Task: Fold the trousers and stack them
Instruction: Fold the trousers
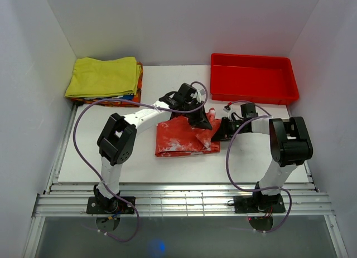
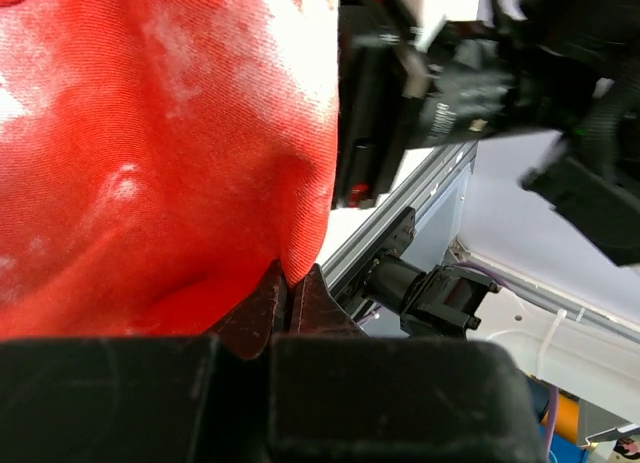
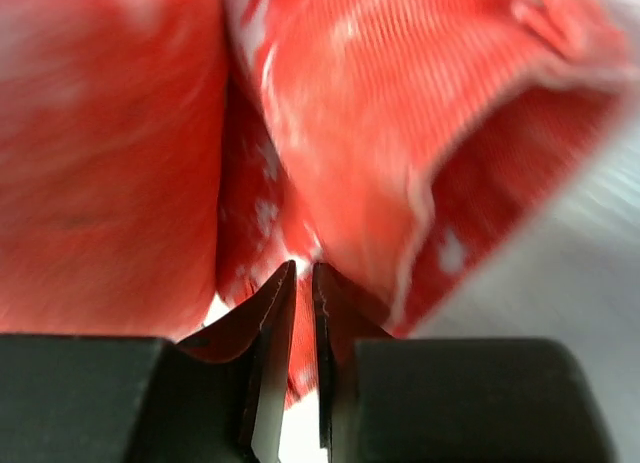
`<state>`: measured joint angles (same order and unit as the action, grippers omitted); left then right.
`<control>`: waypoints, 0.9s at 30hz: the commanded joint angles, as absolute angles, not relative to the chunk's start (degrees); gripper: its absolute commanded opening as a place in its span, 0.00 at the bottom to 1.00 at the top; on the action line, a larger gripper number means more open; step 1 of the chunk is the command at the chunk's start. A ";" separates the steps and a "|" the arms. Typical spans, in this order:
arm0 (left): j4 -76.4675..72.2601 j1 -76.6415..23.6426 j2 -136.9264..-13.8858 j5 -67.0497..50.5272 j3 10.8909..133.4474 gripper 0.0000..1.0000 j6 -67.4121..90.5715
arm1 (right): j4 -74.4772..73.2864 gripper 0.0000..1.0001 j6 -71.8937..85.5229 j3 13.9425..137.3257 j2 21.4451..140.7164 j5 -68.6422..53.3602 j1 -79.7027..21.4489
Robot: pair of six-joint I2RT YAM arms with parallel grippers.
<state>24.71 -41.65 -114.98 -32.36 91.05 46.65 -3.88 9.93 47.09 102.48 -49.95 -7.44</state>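
Fingers (image 2: 255,323) of the left gripper (image 2: 290,283) are pressed together, pinching a hem of the trousers (image 1: 178,138), while the right gripper (image 3: 303,273) has its fingers (image 3: 268,328) a thin slit apart with red cloth in the slit, and I cannot tell whether they grip it. Lying as a folded red-orange, white-blotched bundle on the middle of the white table (image 1: 111,163), the trousers meet both grippers at their right end, well apart from the yellow folded garment (image 1: 103,77) at the far left and the red tray (image 1: 251,95) at the far right
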 commanded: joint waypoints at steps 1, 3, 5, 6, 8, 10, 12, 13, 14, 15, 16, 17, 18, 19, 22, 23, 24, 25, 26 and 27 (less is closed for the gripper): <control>20.83 -41.75 -113.73 -32.61 90.00 0.00 48.60 | -14.74 0.18 2.14 50.35 97.92 -46.23 -5.10; 20.31 -41.75 -113.38 -32.26 89.12 0.00 48.52 | -19.48 0.18 0.27 51.41 94.42 -45.01 -3.61; 20.30 -41.66 -113.12 -32.25 88.68 0.00 48.51 | -20.65 0.17 -1.56 50.98 89.59 -43.26 -2.90; 20.48 -41.75 -113.03 -32.34 88.59 0.00 48.52 | -20.92 0.16 -1.67 49.93 88.17 -42.46 -2.29; 20.57 -41.75 -112.94 -32.26 88.68 0.00 48.69 | -20.83 0.15 -1.84 48.79 86.06 -40.62 -2.11; 20.48 -41.75 -113.03 -32.08 89.38 0.00 48.60 | -19.35 0.14 -2.11 47.12 86.57 -40.69 -2.11; 20.57 -41.75 -113.11 -31.99 90.26 0.00 48.78 | -17.94 0.12 -1.94 46.41 89.89 -40.51 -2.11; 20.65 -41.75 -113.46 -31.99 90.61 0.00 48.78 | -16.02 0.11 -1.59 45.97 91.22 -40.69 -2.11; 20.57 -41.75 -113.64 -32.08 90.96 0.00 48.87 | -14.78 0.11 -0.80 45.71 92.62 -41.39 -2.11; 20.57 -41.75 -113.99 -32.25 91.31 0.00 48.95 | -13.55 0.11 -0.01 45.53 94.99 -42.01 -2.02; 20.48 -41.75 -114.52 -32.43 91.75 0.00 49.13 | -12.58 0.11 1.65 45.44 96.14 -42.10 -2.02; 20.48 -41.75 -114.78 -32.61 92.02 0.00 49.22 | -10.31 0.11 2.63 45.27 97.89 -42.62 -2.02; 20.30 -41.84 -115.05 -32.78 92.11 0.00 49.48 | -9.67 0.11 3.16 45.35 98.69 -42.97 -2.11; 20.13 -41.92 -115.40 -33.22 92.37 0.00 50.00 | -9.23 0.11 3.95 45.44 99.22 -43.15 -2.11; 19.08 -42.45 -116.54 -33.57 92.81 0.00 50.71 | -7.12 0.11 5.44 44.65 100.28 -44.03 -2.28; 18.81 -42.63 -116.89 -33.75 92.99 0.00 50.89 | -6.77 0.11 5.62 44.39 100.46 -44.73 -2.20; 18.29 -42.80 -117.59 -33.75 93.16 0.00 51.06 | -6.59 0.11 5.62 44.21 100.46 -44.91 -2.20; 18.02 -43.24 -117.95 -33.84 93.43 0.00 51.24 | -6.50 0.11 5.62 43.95 100.46 -45.00 -2.28; 17.67 -43.42 -118.47 -33.84 93.78 0.00 51.41 | -6.24 0.11 5.71 43.77 100.28 -45.44 -2.20; 17.58 -43.59 -119.43 -33.84 93.95 0.00 51.42 | -5.98 0.11 5.80 43.33 100.11 -45.61 -2.20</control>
